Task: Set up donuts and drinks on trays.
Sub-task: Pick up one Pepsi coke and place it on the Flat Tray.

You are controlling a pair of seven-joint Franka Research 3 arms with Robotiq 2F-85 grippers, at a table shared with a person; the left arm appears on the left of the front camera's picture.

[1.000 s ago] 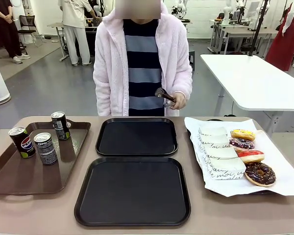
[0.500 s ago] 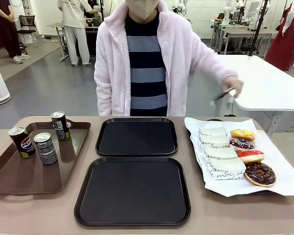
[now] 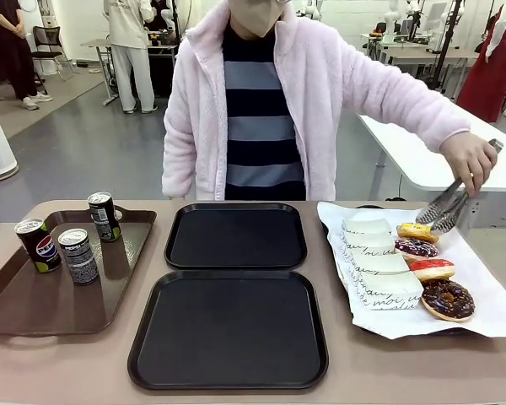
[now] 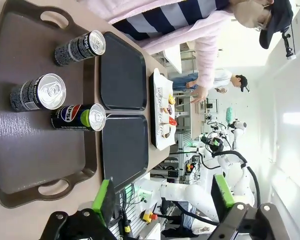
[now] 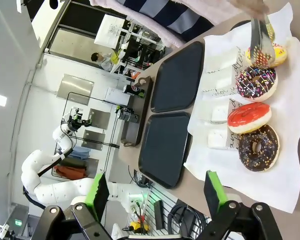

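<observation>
Two black trays, far (image 3: 236,238) and near (image 3: 229,331), lie bare at the table's middle. Three cans stand on the brown tray (image 3: 42,308): a black Pepsi can (image 3: 37,245), a grey can (image 3: 78,256) and a dark can (image 3: 104,216). Several donuts lie on white paper at the right, among them a yellow one (image 3: 417,232), a red one (image 3: 431,269) and a chocolate one (image 3: 448,299). The person's hand holds metal tongs (image 3: 443,208) just over the yellow donut (image 5: 267,54). My left gripper (image 4: 162,200) hangs open at the table's near side. My right gripper (image 5: 155,192) is open, raised at the near side.
A stack of white paper holders (image 3: 378,261) with black script lies beside the donuts. The white paper sheet (image 3: 489,308) ends short of the table's right edge. The person stands at the far side, leaning to the right. Another white table (image 3: 422,135) stands behind.
The person's hand with the tongs swung from the chest out to the right, then came down over the yellow donut. Trays, cans and donuts have not moved.
</observation>
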